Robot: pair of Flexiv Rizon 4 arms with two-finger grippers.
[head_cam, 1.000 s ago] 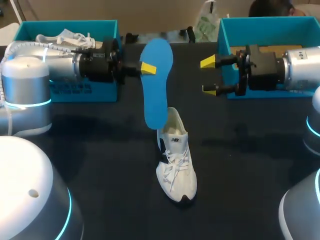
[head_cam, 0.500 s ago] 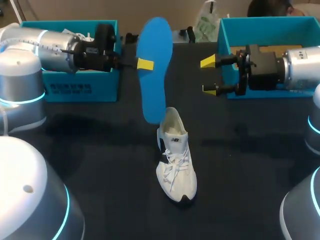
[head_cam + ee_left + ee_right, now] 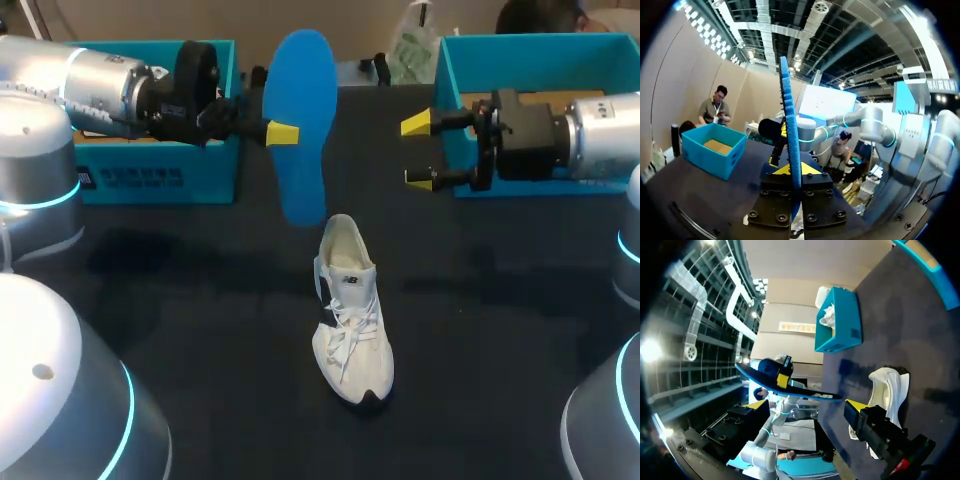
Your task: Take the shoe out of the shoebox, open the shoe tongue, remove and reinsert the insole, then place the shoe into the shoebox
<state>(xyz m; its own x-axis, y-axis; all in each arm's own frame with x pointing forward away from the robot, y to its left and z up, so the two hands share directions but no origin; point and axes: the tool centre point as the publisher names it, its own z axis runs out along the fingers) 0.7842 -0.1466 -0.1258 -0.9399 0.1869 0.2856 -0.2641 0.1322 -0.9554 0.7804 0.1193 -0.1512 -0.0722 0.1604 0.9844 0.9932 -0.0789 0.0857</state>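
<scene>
A teal box point(image 3: 150, 175) sits at the far left of the dark bench point(image 3: 200, 330). In the right wrist view, something white shows inside this box point(image 3: 827, 315). The left arm point(image 3: 110, 85) reaches across in front of the box towards the middle. The left jaws are pinching a blue insole point(image 3: 305, 190), one yellow tip point(image 3: 282, 132) pressed flat against its near face. The left wrist view shows the insole point(image 3: 790, 125) edge-on, gripped from both sides. It hangs roughly upright in the air, its lower end close to the heel of the shoe but clear of it.

The white shoe point(image 3: 350, 310) stands on its sole at the middle of the bench, outside both boxes. Its laces are loose and its toe points towards the near edge.

Further right, the right jaws are spread wide with nothing between them, level with the insole and well apart from it. The right arm point(image 3: 590, 135) lies across a second teal box point(image 3: 540, 50) at the far right.
</scene>
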